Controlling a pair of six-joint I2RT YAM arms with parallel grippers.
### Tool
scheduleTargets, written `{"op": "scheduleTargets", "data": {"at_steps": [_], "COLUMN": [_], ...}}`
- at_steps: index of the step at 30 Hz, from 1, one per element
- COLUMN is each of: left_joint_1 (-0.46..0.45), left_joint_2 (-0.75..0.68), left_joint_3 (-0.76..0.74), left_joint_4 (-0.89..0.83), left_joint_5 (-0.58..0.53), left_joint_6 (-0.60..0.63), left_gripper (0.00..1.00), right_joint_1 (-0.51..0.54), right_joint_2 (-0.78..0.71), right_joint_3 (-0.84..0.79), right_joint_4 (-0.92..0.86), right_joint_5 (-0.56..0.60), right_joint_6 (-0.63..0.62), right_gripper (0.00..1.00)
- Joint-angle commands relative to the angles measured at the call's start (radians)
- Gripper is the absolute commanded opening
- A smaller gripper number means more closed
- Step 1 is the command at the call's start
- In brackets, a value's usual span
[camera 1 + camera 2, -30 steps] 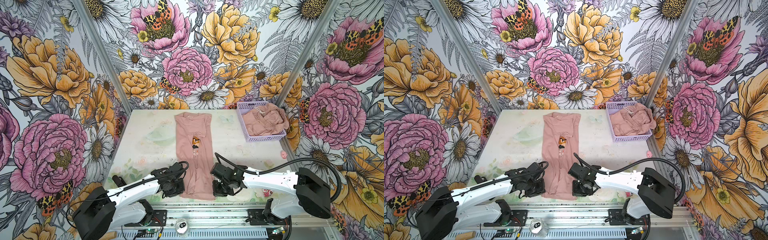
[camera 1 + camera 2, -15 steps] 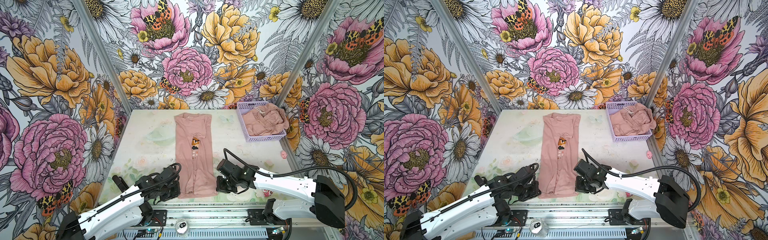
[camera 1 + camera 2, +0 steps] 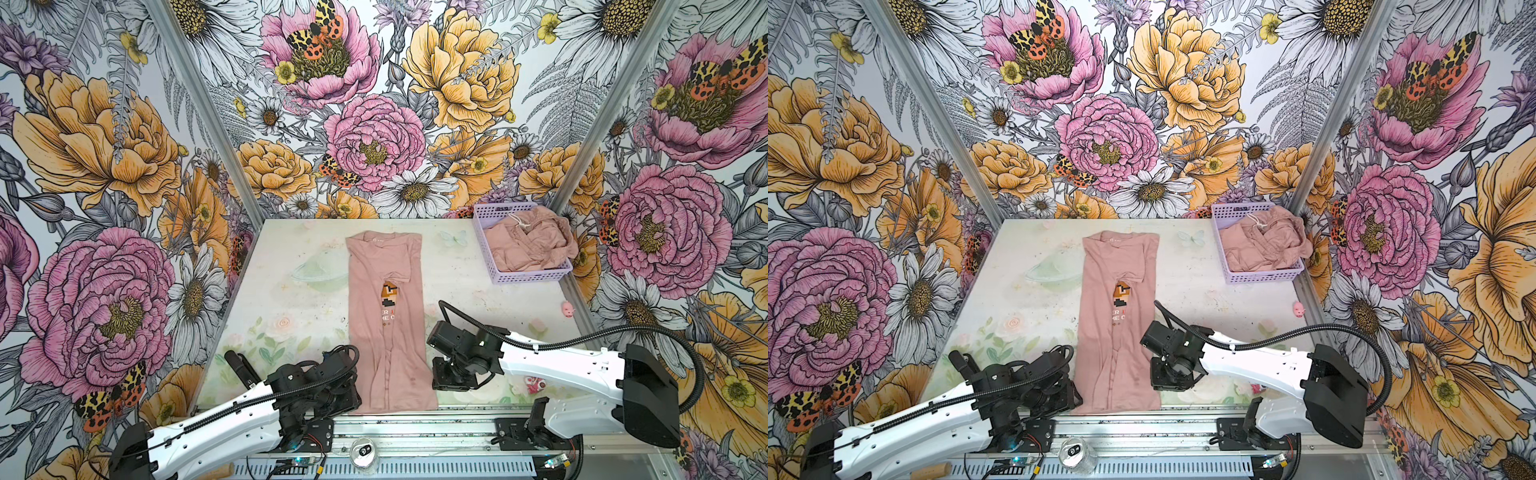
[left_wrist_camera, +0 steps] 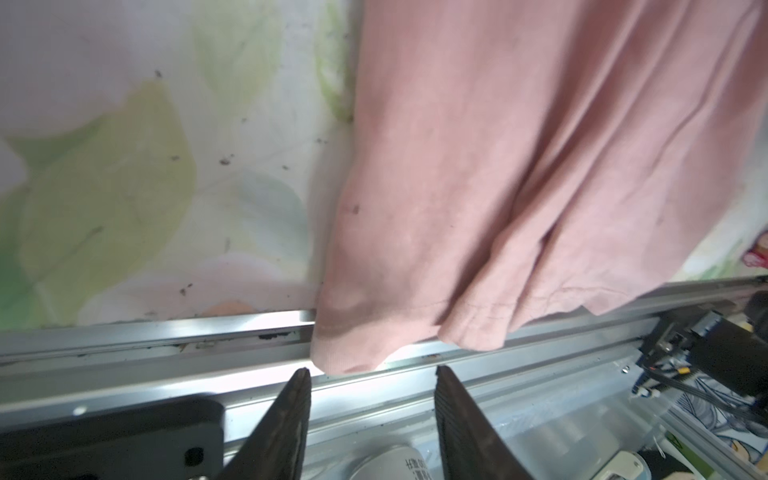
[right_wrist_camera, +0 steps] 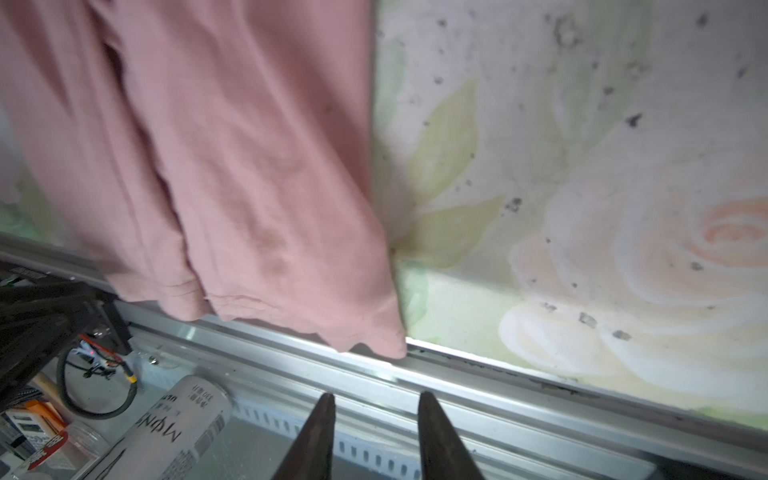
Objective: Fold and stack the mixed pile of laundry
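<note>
T-shirt [image 3: 390, 332]: lies on the table [image 3: 291, 291] as a long narrow strip, both sides folded in, collar toward the far wall. Its hem hangs over the near edge onto the metal rail [image 4: 166, 336].
Print: half buried in the fold. Only a sliver of the pixel figure and a few cut-off white letters show in both top views.
Left pincer [image 4: 372, 370]: fingers spread with nothing between them, the left hem corner just beyond the tips. Whether it touches cannot be told. In both top views the arm's own wrist hides the fingers.
Right pincer [image 5: 376, 395]: fingers parted by a narrower gap, also empty, over the rail near the right hem corner. It too is covered from above.
Basket [image 3: 532, 276]: far right corner of the table, holding a crumpled pink garment [image 3: 528, 243] with a drawstring that spills over the rim. How many pieces lie inside cannot be made out.
Can [image 5: 166, 419]: standing below the rail, its lettering blurred.
</note>
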Motion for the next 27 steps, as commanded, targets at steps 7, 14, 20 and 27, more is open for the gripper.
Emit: {"op": "scheduleTargets", "data": {"at_steps": [7,14,20,27], "left_joint_1": [0.168,0.288,0.295,0.297], "left_joint_2": [0.037,0.049,-0.016,-0.059], "left_joint_3": [0.006,0.003,-0.016,-0.045], "left_joint_4": [0.05,0.026,-0.026,-0.048], "left_joint_5": [0.017,0.055,0.058,0.074], "left_joint_6": [0.052,0.074,0.041,0.024], "left_gripper": [0.54,0.54,0.54,0.54], "right_joint_1": [0.06,0.12,0.147,0.181], "right_joint_2": [0.294,0.521,0.666,0.796], "right_joint_3": [0.322,0.464,0.596,0.797], "right_joint_4": [0.099,0.151,0.043,-0.237], "right_joint_5": [-0.061,-0.127,-0.126,-0.016], "right_joint_6": [-0.172,-0.199,-0.221,-0.299], "right_gripper": [0.45,0.44,0.47,0.5]}}
